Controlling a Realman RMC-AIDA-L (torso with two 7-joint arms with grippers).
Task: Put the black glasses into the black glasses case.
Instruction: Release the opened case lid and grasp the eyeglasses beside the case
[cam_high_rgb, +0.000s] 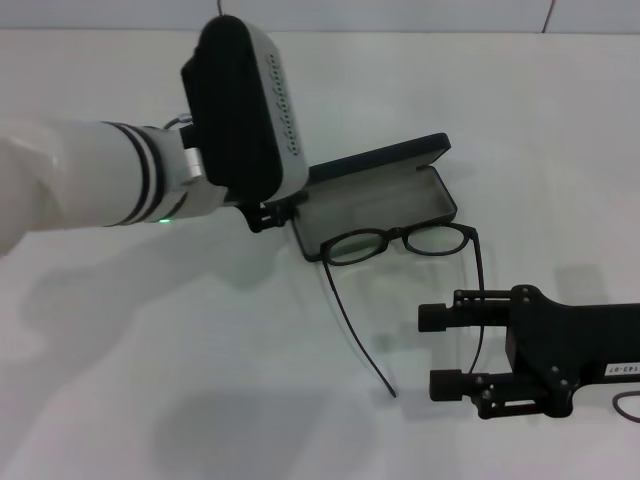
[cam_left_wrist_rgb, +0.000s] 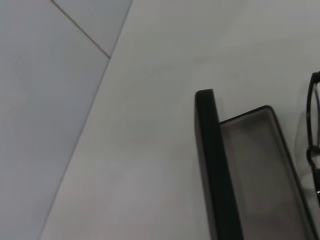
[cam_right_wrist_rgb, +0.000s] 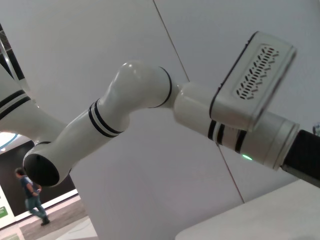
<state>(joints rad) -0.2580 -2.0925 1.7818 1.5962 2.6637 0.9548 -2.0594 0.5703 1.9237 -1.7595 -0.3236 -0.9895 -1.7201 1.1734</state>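
Your head camera looks down on the bench (cam_high_rgb: 150, 400). The left wrist camera sits close above the black glasses case (cam_left_wrist_rgb: 220, 170), shared with the head view. The right wrist camera faces upward toward the left arm (cam_right_wrist_rgb: 150, 100).

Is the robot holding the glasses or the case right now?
The right gripper is open high above one temple arm of the black glasses, not closed. The left gripper's hold cannot be told.

A lab or demo hall: a bare white tabletop (cam_high_rgb: 150, 380), plain panelled walls (cam_right_wrist_rgb: 100, 40), and a passer-by (cam_right_wrist_rgb: 31, 196) on an open floor beyond.
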